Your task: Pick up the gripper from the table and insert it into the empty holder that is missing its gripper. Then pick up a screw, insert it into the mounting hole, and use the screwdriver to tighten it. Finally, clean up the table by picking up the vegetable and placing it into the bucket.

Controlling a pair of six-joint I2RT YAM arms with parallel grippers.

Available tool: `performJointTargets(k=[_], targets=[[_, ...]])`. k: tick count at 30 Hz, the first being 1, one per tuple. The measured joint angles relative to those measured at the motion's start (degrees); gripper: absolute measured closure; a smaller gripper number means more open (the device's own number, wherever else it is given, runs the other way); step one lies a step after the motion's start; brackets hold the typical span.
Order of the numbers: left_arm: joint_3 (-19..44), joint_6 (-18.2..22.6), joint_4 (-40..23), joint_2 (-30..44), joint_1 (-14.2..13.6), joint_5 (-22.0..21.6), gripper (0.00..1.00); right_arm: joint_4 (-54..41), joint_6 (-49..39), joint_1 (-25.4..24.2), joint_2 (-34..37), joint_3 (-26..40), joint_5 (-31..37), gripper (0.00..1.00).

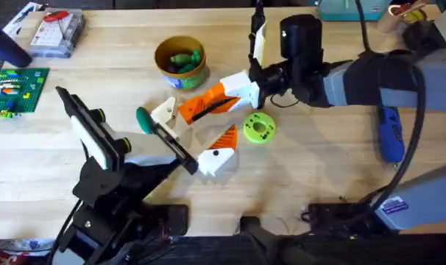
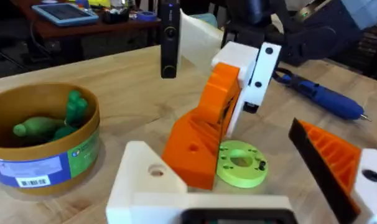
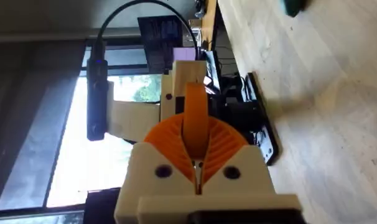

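Overhead view, starting at the bottom: the left gripper (image 1: pixel 208 158) sits low centre, white blocky body with an orange ribbed pad on only one jaw, and its jaws look spread with nothing between them. Just above and right of it is the flat lime-green plastic ring (image 1: pixel 259 127) lying on the light wooden table (image 1: pixel 319 177). Next up, dead centre, is the gripper part (image 1: pixel 212 103), a long orange finger with dark slits, and it's off the table, tilted. The right gripper (image 1: pixel 246 82) has it pinched, coming in from the right side. In the right wrist view you can see those jaws closed tight on the orange piece (image 3: pixel 195 124). Left wrist view shows the same part (image 2: pixel 213 118) standing up steeply just left of the green ring (image 2: pixel 241 163). Over at the right edge, the stubby bright-blue powered screwdriver (image 1: pixel 390 132) lies flat. Farther back, upper centre, the small round yellow bucket (image 1: pixel 180 62) already has green vegetable pieces (image 1: pixel 182 60) inside.
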Motion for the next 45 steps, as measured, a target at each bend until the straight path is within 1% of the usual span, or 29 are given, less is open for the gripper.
performJointTargets(k=[5,10,15,22,29,32,45], targets=[[0.0,0.0,0.0,0.0,0.0,0.1,0.009,-0.1,0.4,0.8,0.0,0.6,0.0,0.984],[0.0,0.3,0.5,0.0,0.0,-0.3,0.009,-0.3,0.5,2.6,0.6,3.2,0.5,0.984],[0.0,0.2,0.0,0.0,0.3,-1.6,0.009,-0.3,0.9,3.0,3.5,5.4,-0.2,0.984],[0.0,0.0,-0.1,0.0,0.3,-2.1,0.009,-0.1,1.9,3.5,8.0,9.5,-1.9,0.984],[0.0,-0.8,-0.1,0.0,0.4,-2.7,0.009,0.2,2.3,5.3,11.8,13.3,-3.3,0.984],[0.0,-0.9,-0.1,0.0,0.4,-3.1,0.009,0.3,2.4,6.5,11.9,13.6,-3.1,0.984],[0.0,-1.0,-0.2,0.0,0.4,-3.1,0.009,0.3,2.5,6.6,11.9,13.7,-3.0,0.984]])
